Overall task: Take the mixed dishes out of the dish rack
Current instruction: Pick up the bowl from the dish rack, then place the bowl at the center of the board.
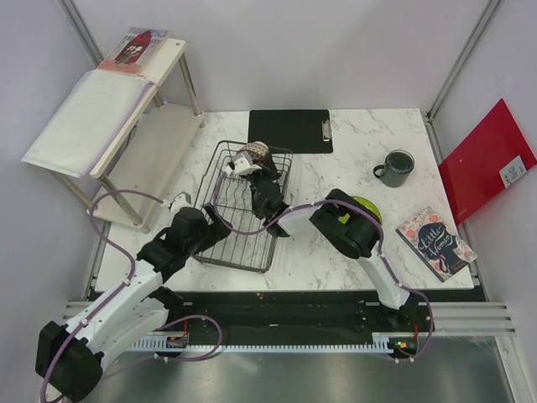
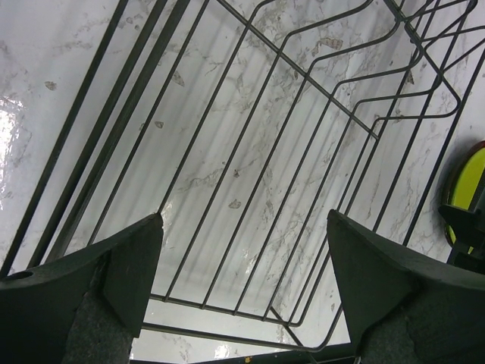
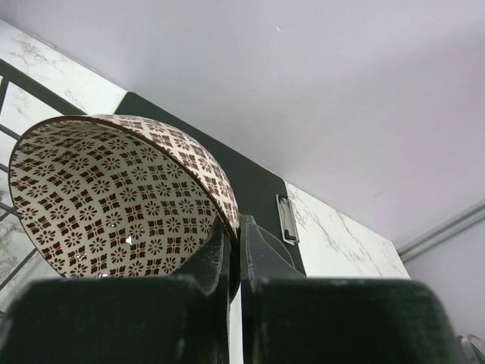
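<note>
The dish rack (image 1: 245,245) is a dark wire basket at the table's middle left; its grid bottom fills the left wrist view (image 2: 250,152). My right gripper (image 1: 254,168) is shut on the rim of the dark red patterned bowl (image 1: 252,154), a deep dish held tilted over the rack's far end; the pinched rim shows in the right wrist view (image 3: 114,197) between my jaws (image 3: 236,227). My left gripper (image 1: 220,220) is open and empty over the rack's near left (image 2: 244,227). The grey-green mug (image 1: 395,168) stands at the far right. The lime-green plate (image 1: 366,206) lies under my right arm. The glass and the speckled bowl are out of view.
A black clipboard (image 1: 290,130) lies behind the rack. A book (image 1: 435,242) lies at the right front and a red folder (image 1: 487,168) leans against the right wall. A white shelf unit (image 1: 126,109) stands on the table's left side.
</note>
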Controlling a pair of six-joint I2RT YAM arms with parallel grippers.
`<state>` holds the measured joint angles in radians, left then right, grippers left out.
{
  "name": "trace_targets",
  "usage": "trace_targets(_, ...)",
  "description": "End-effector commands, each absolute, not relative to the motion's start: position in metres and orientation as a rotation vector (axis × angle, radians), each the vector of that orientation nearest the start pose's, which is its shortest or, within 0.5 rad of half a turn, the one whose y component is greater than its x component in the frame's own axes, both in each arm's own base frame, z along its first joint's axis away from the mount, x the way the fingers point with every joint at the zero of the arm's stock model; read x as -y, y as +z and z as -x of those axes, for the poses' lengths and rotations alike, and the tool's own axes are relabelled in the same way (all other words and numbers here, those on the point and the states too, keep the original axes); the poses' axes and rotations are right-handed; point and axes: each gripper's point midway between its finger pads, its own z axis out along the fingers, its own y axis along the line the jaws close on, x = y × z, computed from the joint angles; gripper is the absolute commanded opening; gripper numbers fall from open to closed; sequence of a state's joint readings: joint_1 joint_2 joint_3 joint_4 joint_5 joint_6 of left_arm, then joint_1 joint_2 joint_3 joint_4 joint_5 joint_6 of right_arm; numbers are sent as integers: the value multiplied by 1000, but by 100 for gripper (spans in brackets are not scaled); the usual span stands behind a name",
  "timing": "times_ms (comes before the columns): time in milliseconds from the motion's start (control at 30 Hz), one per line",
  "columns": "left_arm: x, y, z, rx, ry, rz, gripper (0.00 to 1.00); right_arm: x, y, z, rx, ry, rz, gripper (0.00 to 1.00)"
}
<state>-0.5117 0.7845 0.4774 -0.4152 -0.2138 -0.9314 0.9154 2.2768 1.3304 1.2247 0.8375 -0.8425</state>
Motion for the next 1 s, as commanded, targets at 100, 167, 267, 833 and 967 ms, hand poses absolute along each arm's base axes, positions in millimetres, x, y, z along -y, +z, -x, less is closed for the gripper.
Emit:
trace_targets(100, 126, 106, -232, -2194, -572, 665, 95, -345, 254, -421, -1258, -275, 230, 0)
trace_targets(167, 126, 108, -232, -2188, -575, 665, 95, -343, 262, -420, -1305, -255, 232, 0)
trace_targets(267, 127, 112, -233, -2181, -583, 664, 95, -338, 293, -418, -1367, -145, 176, 0)
trace_targets(833, 137, 136, -237, -2150, -653, 606, 94, -212, 312, -423, -1895, 724, -305, 0)
trace_targets(967, 140, 132, -235, -2162, -672, 596, 94, -157, 273, -402, -1993, 575, -402, 0)
